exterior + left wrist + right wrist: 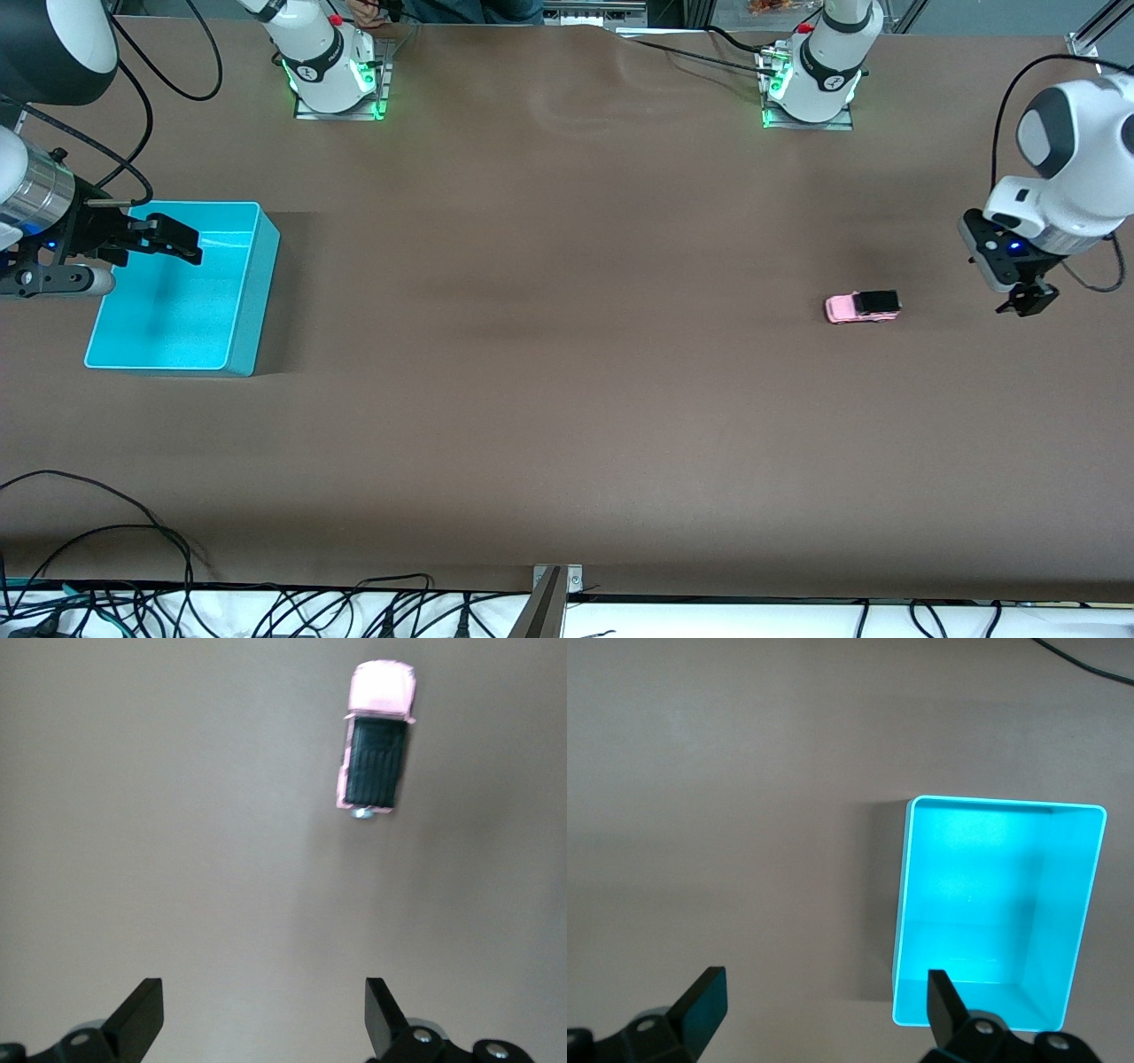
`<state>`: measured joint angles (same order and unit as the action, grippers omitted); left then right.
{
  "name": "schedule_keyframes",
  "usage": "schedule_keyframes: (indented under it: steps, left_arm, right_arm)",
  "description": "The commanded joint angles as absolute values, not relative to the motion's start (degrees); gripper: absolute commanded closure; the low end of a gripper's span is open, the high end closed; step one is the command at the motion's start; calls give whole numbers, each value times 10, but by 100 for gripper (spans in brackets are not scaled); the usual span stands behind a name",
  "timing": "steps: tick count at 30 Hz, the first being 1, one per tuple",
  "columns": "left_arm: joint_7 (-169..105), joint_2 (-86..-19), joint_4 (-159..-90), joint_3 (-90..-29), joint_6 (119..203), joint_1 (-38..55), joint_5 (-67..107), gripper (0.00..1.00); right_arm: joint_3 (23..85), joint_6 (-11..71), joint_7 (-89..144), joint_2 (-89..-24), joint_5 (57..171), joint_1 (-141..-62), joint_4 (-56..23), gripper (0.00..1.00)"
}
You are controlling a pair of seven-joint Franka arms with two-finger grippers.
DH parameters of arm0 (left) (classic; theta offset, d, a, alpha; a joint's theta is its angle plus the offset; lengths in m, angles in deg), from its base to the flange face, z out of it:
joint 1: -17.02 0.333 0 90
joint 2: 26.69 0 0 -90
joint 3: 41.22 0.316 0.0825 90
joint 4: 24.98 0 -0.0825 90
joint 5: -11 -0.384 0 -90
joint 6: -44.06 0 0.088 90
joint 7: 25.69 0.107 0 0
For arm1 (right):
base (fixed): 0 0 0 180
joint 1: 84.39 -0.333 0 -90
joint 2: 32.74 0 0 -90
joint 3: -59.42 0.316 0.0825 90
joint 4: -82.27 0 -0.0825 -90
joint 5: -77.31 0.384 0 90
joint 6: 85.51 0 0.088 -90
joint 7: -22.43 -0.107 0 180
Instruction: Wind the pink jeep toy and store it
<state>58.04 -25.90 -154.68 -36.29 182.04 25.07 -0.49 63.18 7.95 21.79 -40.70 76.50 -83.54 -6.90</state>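
**Small pink jeep waiting on the table, both claws open and empty**

The jeep is sitting on its wheels on the brown table, toward the left arm's end. The left claw is hovering above the table just beside the jeep, with its fingers spread wide and holding nothing. In the left wrist view the jeep is lying a little ahead of the open fingertips, off to one side and not yet between them.

The right claw is waiting over the bin at the right arm's end, well apart from the jeep, its fingers also gaping wide and empty. The bin is looking bare inside.

The jeep is probably very light and made of hard, smooth plastic, so it may be prone to rolling away or slipping. Gripping across its flat body sides, between the wheels, is likely safest. Pressing down while dragging it backward should wind it.
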Motion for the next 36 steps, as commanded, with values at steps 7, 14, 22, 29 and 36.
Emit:
schedule_keyframes:
  steps: [7, 14, 22, 29, 36]
  left_arm:
    - [575, -220, -1511, -420, 1784, 253, -18, 0]
    - [572, -222, -1471, -422, 1740, 252, 21, 0]
    - [475, -224, -1443, -423, 1693, 248, 70, 0]
    - [340, -227, -1404, -429, 1618, 226, 65, 0]
    - [271, -247, -1362, -439, 1553, 222, 65, 0]
  right_arm:
    - [635, 78, 216, -407, 773, -831, -64, 0]
    - [636, 78, 216, -407, 773, -831, -64, 0]
    - [635, 78, 216, -407, 773, -831, -64, 0]
    - [635, 78, 216, -407, 773, -831, -64, 0]
    - [635, 78, 216, -407, 773, -831, -64, 0]
